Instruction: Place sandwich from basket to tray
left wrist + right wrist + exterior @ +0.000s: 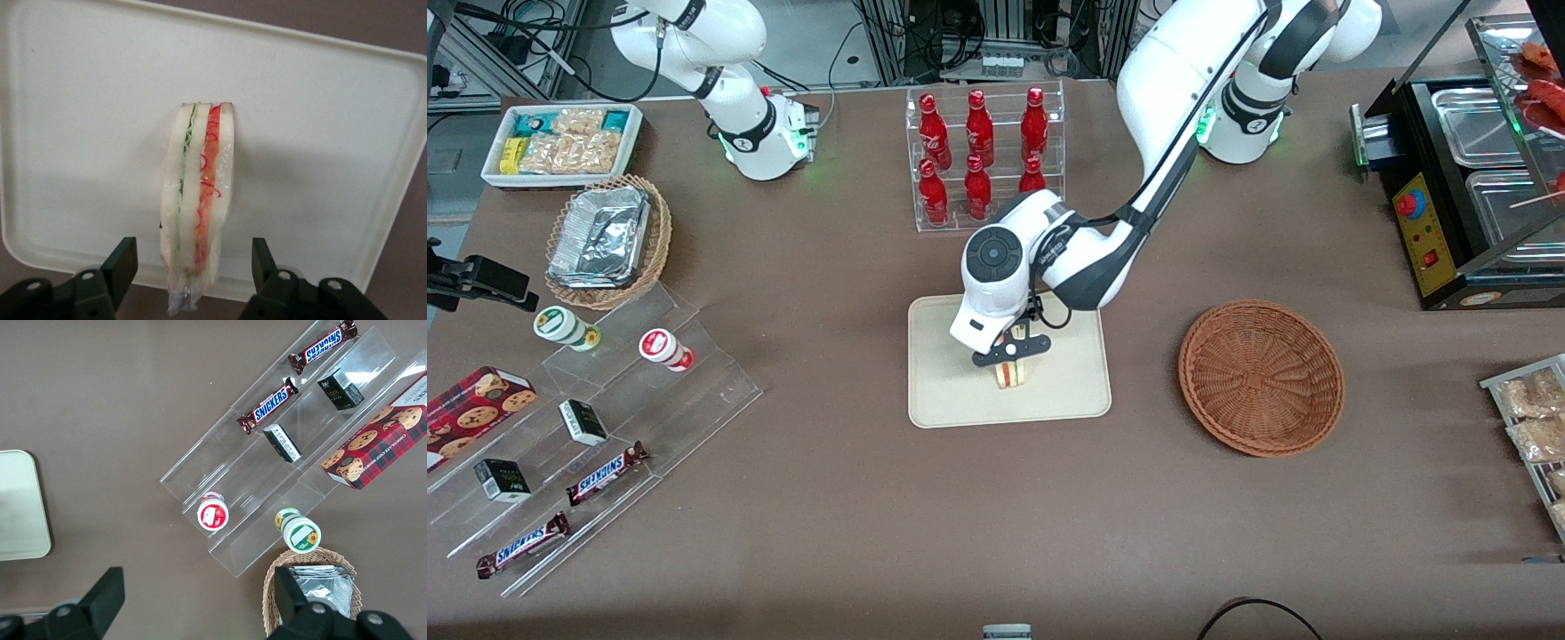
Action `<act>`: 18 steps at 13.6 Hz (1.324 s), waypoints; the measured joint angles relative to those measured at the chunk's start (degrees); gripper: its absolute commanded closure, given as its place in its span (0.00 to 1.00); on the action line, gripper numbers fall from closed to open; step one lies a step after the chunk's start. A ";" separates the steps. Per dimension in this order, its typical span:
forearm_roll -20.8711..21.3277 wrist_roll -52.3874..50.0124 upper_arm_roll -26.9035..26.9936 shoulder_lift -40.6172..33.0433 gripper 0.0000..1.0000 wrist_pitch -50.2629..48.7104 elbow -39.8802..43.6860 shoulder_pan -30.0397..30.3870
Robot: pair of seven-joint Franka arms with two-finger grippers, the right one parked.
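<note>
My gripper (1010, 352) hangs over the middle of the tray (943, 400), fingers spread wide and grasping nothing. In the wrist view the two black fingers (121, 262) stand apart on either side of the sandwich (197, 200), with clear tray surface showing between each of them and the bread, so I touch it on neither side.

The sandwich rests on the tray on edge, a slim wedge of soft white bread in clear glossy wrap, with a green layer and a red-orange layer running along its cut face. The tray is smooth, matte cream plastic, rectangular with rounded corners and a low raised rim. The basket (1261, 377) is round and shallow, woven of reddish-brown wicker in tight rings; it sits on the brown table (854, 516) well apart from the tray, toward my arm's end, and holds nothing.

Farther from the front camera than the tray stands a clear acrylic rack of red bottles (978, 160). Toward the parked arm's end, clear stepped shelves carry two bars (607, 473) reading SNICKERS.
</note>
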 measured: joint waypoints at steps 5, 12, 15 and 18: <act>0.12 1.69 0.71 -7.82 0.00 -10.18 4.43 0.89; 0.09 13.22 1.21 -13.09 0.00 -19.44 3.47 13.90; 0.00 24.47 1.22 -17.35 0.00 -20.51 -0.70 21.00; -0.10 35.71 1.21 -23.77 0.00 -20.73 -6.81 27.41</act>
